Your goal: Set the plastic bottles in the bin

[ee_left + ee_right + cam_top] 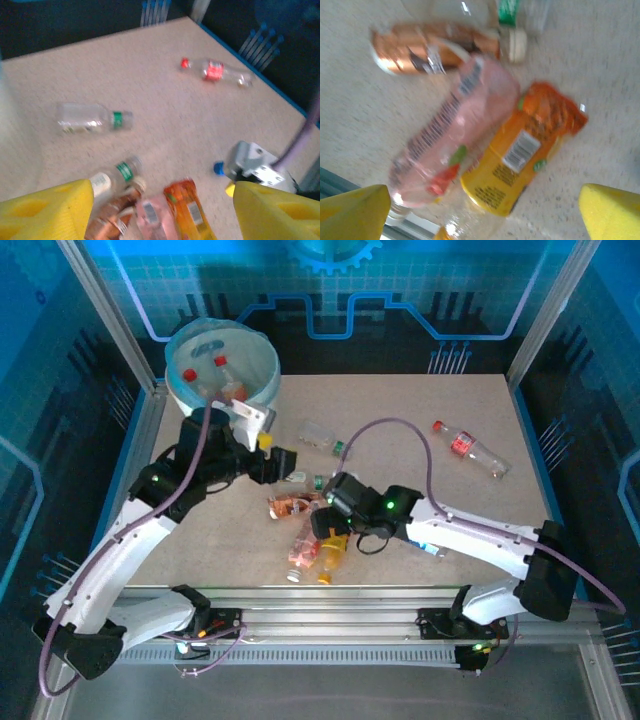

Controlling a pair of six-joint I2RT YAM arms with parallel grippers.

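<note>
Beige table (420,500) carries loose bottles (310,540) mid-frame, with two more inside the bin (262,360) at upper left. Left gripper (162,200) is partly open, holding nothing. Right gripper (485,210) is spread wide above the pink bottle (455,135) and orange bottle (520,150), gripping neither.

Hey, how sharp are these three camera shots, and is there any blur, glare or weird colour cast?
Top external: fairly sharp, with a blue cast overall and the bin brightly lit. Left wrist: soft throughout, the red-label bottle smeared. Right wrist: the blurriest, with unreadable labels on the pink bottle and orange bottle and small glare specks on the plastic.
</note>
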